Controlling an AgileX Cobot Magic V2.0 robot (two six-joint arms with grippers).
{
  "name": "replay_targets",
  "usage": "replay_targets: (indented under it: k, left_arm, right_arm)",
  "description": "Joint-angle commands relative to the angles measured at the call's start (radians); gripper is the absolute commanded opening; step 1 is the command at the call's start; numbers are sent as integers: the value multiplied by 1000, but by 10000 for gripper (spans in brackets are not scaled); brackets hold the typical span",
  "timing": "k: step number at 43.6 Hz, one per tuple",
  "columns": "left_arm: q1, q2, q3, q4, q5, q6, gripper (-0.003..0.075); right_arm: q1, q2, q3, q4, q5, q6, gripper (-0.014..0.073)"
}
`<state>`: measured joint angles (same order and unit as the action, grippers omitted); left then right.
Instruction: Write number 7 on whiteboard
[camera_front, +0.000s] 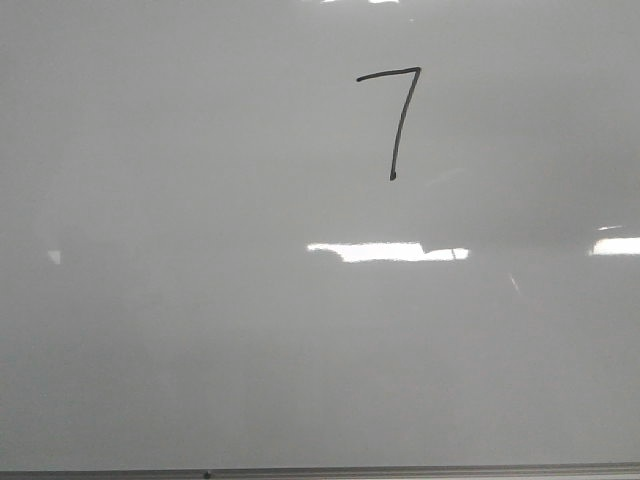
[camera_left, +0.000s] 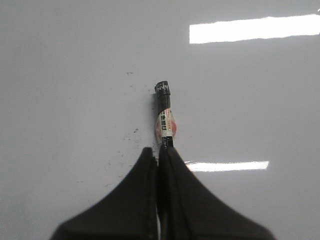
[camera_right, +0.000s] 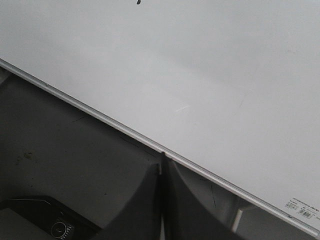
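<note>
The whiteboard fills the front view, glossy pale grey with light reflections. A black hand-drawn number 7 sits on it above the middle, right of centre. No gripper shows in the front view. In the left wrist view my left gripper is shut and empty near a marker with a white and red label and a black end, resting on the whiteboard. In the right wrist view my right gripper is shut and empty, below the whiteboard and near its metal rim.
Faint dark specks mark the board beside the marker. Below the board's rim a dark surface shows, with a black device with a round dial at its corner. A small label sits on the board's corner.
</note>
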<state>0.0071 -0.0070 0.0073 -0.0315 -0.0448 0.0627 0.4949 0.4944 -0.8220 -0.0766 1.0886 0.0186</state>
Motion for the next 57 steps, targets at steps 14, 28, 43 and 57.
replay_targets:
  k: [14, 28, 43, 57]
  left_arm:
    - [4, -11, 12, -9, -87, -4, -20]
    - [4, -11, 12, -9, -87, -4, -20]
    - [4, -11, 12, -9, -87, -4, -20]
    - [4, -11, 12, -9, -87, -4, -21]
  right_arm:
    - [-136, -81, 25, -6, -168, 0, -68]
    - [-433, -329, 402, -6, -718, 0, -68]
    - [-522, -519, 728, -4, -993, 0, -68]
    - [-522, -522, 844, 41, -1145, 1, -68]
